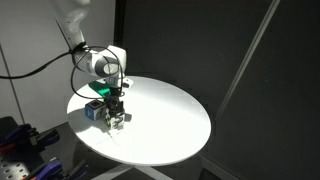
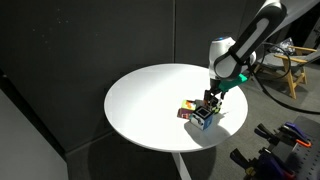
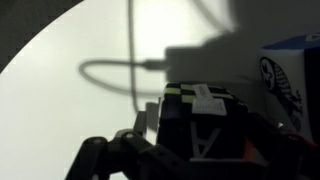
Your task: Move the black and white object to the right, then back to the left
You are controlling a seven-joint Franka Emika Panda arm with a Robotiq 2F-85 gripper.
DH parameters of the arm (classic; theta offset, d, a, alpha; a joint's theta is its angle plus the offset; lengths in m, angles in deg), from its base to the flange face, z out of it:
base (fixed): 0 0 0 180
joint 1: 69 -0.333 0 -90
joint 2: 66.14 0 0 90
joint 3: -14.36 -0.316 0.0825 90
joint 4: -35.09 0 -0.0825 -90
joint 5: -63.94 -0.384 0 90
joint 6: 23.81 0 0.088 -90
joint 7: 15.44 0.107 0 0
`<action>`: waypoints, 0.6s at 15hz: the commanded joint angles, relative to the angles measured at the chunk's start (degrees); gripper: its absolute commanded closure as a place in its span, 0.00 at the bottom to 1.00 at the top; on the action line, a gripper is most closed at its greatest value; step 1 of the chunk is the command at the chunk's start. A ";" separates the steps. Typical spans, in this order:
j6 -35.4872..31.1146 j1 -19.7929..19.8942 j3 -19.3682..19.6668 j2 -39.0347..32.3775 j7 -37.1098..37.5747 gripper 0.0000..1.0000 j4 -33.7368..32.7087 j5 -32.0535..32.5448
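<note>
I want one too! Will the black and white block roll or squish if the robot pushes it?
Probably no rolling: the black and white block looks boxy with flat faces, so it should slide on the smooth white table. It likely squishes a little, since it looks like soft cloth. It seems small beside the gripper, so probably light.

The round table (image 2: 150, 110) looks smooth, matt white; the black and white object (image 3: 200, 115) resembles soft fabric.
</note>
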 commanded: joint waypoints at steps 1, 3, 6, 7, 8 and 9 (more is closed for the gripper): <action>-0.30 -0.84 1.12 -1.34 1.42 0.00 -1.33 1.75; -0.23 -0.81 1.11 -1.41 1.21 0.26 -1.42 1.63; -0.16 -0.77 1.01 -0.94 0.94 0.50 -1.22 1.55; -0.05 -0.78 0.99 -0.63 0.86 0.56 -1.07 1.56; 0.09 -0.76 0.97 -0.18 0.75 0.63 -0.85 1.57; 0.22 -0.81 1.03 0.24 0.78 0.70 -0.68 1.67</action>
